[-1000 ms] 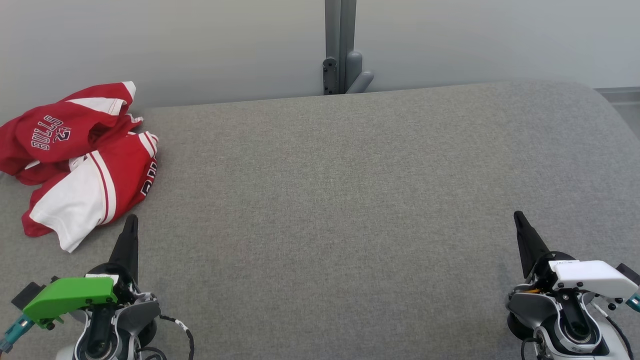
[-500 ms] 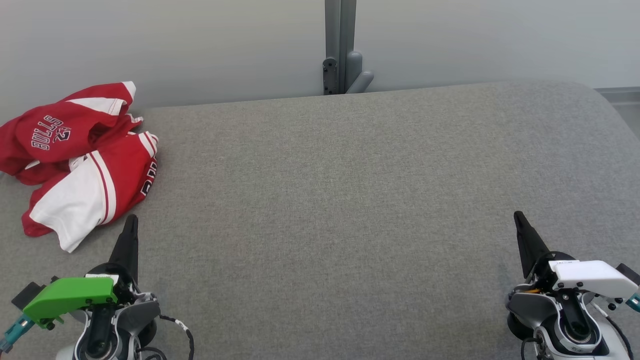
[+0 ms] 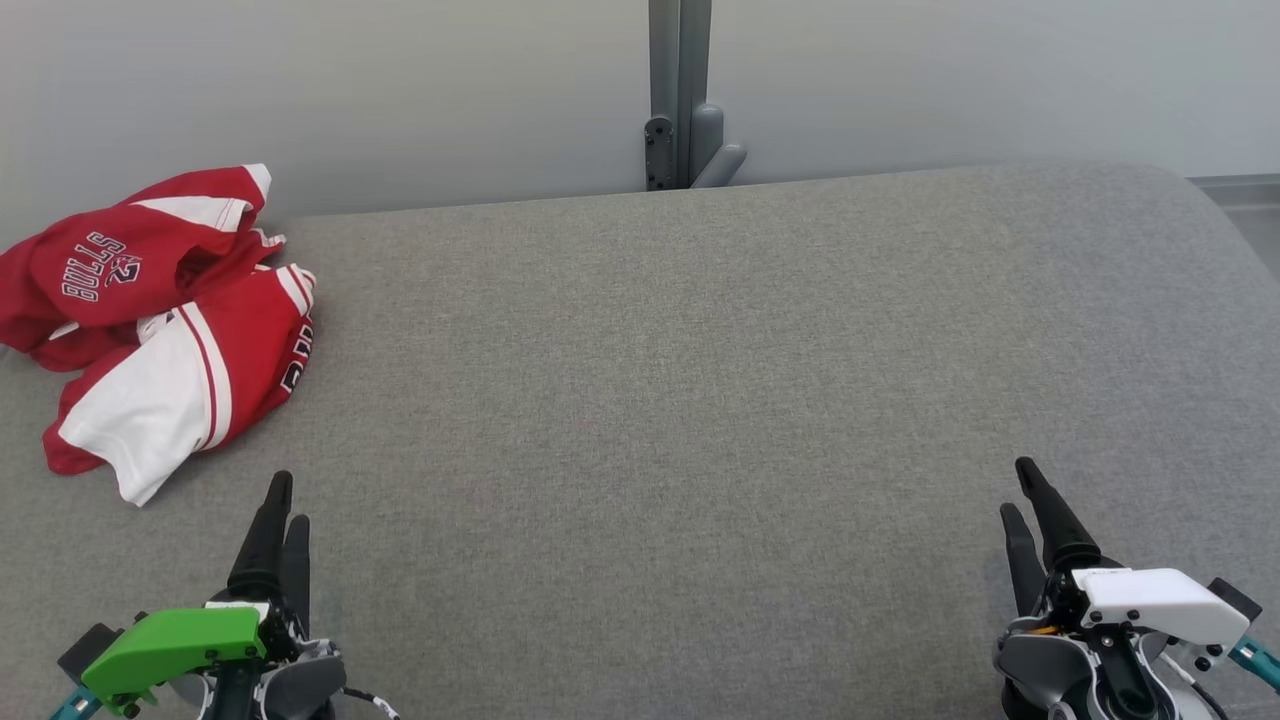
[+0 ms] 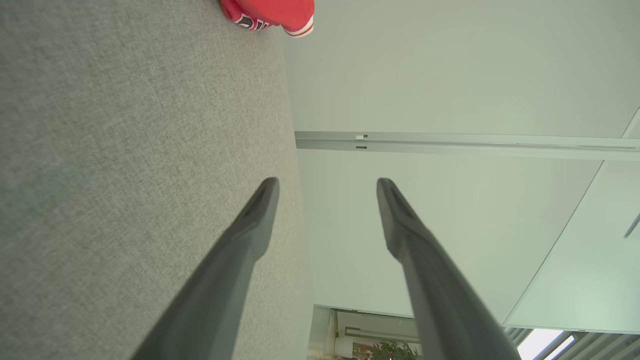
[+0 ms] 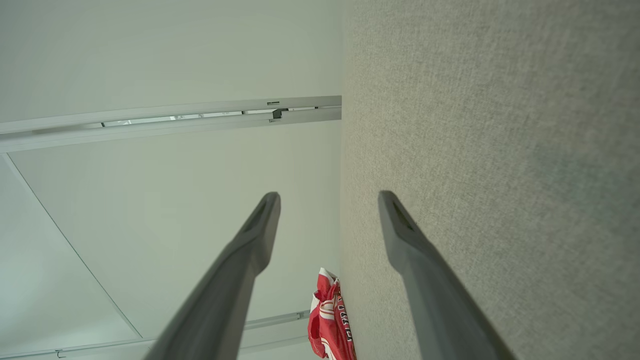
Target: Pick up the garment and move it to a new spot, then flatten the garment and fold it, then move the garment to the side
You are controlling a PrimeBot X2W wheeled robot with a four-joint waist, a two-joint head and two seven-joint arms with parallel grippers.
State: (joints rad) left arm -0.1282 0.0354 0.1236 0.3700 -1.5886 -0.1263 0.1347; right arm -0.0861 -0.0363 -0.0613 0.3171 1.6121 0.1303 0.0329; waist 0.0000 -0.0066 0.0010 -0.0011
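Head view: noted crumpled red-and-white lettered garment (image 3: 170, 330) far left; left gripper (image 3: 289, 499), right gripper (image 3: 1015, 487) parted, empty.

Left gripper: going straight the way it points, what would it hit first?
Likely the pale wall beyond the grey surface; the left gripper aims past the red garment, which lies off to one side.

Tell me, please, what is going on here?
A two-armed robot faces a crumpled red and white garment, which lies untouched at the far left of the grey padded surface. Its left pincer and right pincer are at the near side, both open and holding nothing. The left one is nearer the garment.
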